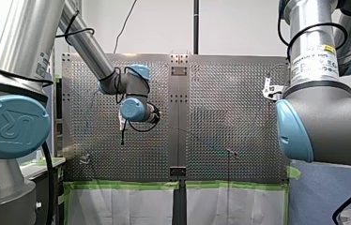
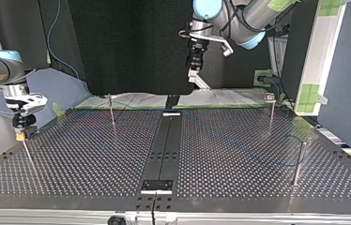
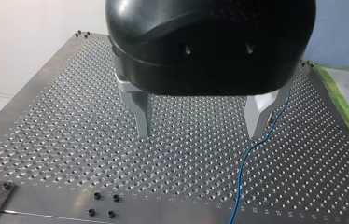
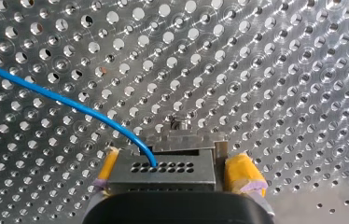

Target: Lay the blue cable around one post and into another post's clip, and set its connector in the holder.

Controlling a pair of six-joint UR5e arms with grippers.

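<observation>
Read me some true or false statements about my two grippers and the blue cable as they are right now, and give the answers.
1. My left gripper has its fingers open with nothing between them. True.
2. The blue cable ends in the connector between my right gripper's yellow pads. True.
3. My left gripper grips the blue cable. False: the cable runs beside one finger, ungripped.
4. My right gripper hangs high above the table. False: the top view shows it low, at the top of a post.
</observation>
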